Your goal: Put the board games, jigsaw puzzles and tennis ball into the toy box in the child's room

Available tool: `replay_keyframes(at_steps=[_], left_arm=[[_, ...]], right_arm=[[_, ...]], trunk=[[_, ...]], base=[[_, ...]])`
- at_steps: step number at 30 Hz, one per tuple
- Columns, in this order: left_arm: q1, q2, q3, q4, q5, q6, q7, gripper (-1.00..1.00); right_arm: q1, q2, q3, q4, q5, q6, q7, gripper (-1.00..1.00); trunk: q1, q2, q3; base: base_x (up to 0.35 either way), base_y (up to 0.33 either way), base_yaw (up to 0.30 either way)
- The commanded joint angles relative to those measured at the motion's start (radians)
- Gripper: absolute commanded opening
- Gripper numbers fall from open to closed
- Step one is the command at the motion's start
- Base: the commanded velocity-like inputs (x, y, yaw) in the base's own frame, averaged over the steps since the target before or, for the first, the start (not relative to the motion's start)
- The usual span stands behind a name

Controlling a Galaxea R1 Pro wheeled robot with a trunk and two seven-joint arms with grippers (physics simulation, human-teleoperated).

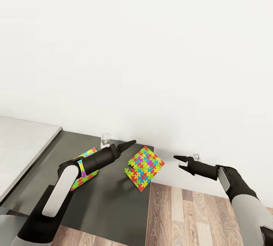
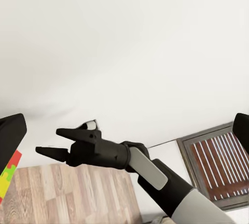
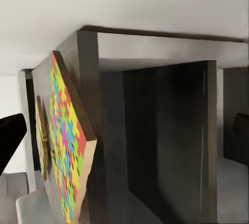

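Two bright puzzle-patterned flat boxes [image 1: 145, 167] [image 1: 86, 168] on dark grey cabinet top [image 1: 110, 204]; left black gripper [image 1: 129, 144] open, empty; right black gripper [image 1: 179, 162] slightly parted, empty.

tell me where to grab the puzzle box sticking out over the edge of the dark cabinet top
Grip the jigsaw puzzle box by the corner overhanging the cabinet top, coming from the floor side with the right gripper. It lies flat, so that edge alone leaves room for one of the open jaws beneath; this looks easiest, though its thickness is hard to judge.
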Motion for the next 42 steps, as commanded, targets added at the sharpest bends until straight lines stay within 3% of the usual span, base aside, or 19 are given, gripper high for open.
replay_keyframes(at_steps=[1,16,42], left_arm=[[-0.001,0.000,0.000,0.000,0.000,0.003,-0.002,1.00],[-0.001,0.000,-0.001,0.000,0.000,0.003,-0.002,1.00],[-0.001,0.000,-0.001,0.000,0.000,0.003,-0.002,1.00]], right_arm=[[-0.007,0.000,-0.007,0.020,-0.003,0.005,-0.015,1.00],[-0.032,0.005,-0.038,0.128,-0.004,-0.005,-0.083,1.00],[-0.036,0.016,-0.041,0.146,-0.003,-0.008,-0.094,1.00]], trunk=[[0.000,-0.001,-0.001],[0.000,-0.001,-0.001],[0.000,-0.001,-0.001]], base=[[0.000,0.000,0.000],[0.000,0.000,0.000],[0.000,0.000,0.006]])
